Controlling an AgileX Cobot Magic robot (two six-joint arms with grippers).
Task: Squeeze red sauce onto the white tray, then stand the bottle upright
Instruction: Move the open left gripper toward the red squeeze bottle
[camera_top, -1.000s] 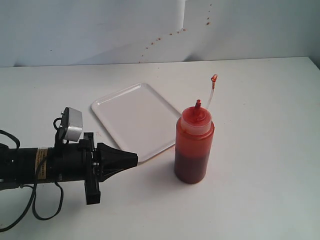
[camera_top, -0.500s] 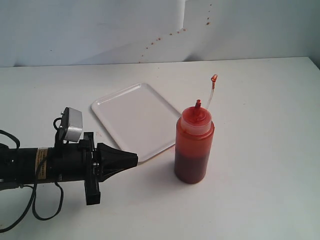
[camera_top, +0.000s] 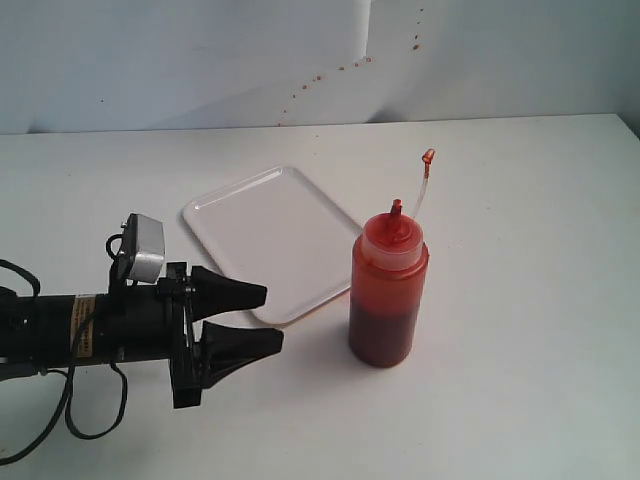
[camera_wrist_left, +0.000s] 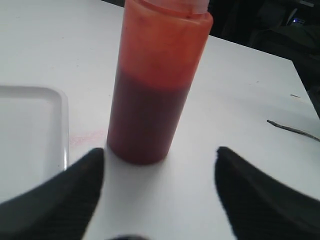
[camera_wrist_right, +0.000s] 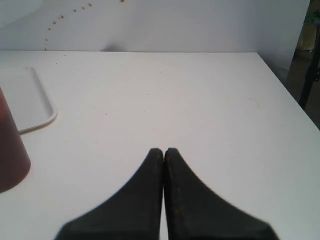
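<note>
The bottle (camera_top: 388, 290) stands upright on the desk (camera_top: 520, 300), toward its front edge, just beside the bare tray (camera_top: 270, 240). It is translucent and red-tinted, with darker sauce (camera_top: 380, 335) low down and the nozzle (camera_top: 396, 208) uncapped. The left pincer (camera_top: 272, 316) is spread level with its body, seemingly to grip it. The right pincer (camera_wrist_right: 163, 151) is pressed together, idle.

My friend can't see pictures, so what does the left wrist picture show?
A red sauce bottle stands upright on a white table, just ahead of two open black jaws that do not touch it. The corner of a white tray lies beside it.
</note>
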